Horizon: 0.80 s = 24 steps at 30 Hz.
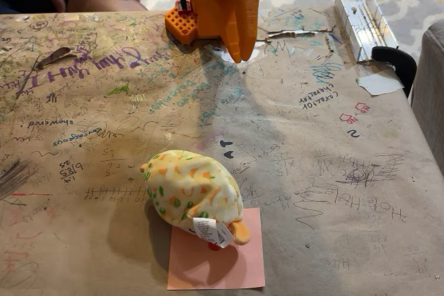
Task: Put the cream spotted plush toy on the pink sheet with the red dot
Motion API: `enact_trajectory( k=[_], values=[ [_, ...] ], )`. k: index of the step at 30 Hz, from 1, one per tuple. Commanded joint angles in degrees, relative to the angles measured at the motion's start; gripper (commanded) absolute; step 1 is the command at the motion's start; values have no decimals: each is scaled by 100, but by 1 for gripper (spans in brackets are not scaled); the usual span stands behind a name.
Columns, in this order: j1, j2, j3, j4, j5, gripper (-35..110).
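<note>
Cream spotted plush toy (191, 188): lies partly on the pink sheet's upper left corner, partly on the counter, white tag toward the sheet.
Pink sheet with the red dot (218, 261): flat near the front edge of the scribbled brown counter (333, 171).
Arm: orange, at the far edge, well apart from the toy.
Jaws (236, 46): pointing down, empty; pressed together.

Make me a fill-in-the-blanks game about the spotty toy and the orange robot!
1. The cream spotted plush toy lies partly on the ____ sheet.
2. The robot arm at the far edge of the table is coloured ____.
3. The brown paper covering the table is full of ____.
4. The plush toy's spots are green and ____.

Missing words: pink; orange; scribbles; orange
</note>
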Motion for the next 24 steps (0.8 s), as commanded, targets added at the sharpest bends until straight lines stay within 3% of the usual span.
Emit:
enact_trajectory(
  k=[1,10,24],
  values=[
    [229,668,404,35,132,0],
    [448,2127,1468,-35,396,0],
    [308,2101,1626,-185,466,0]
  ],
)
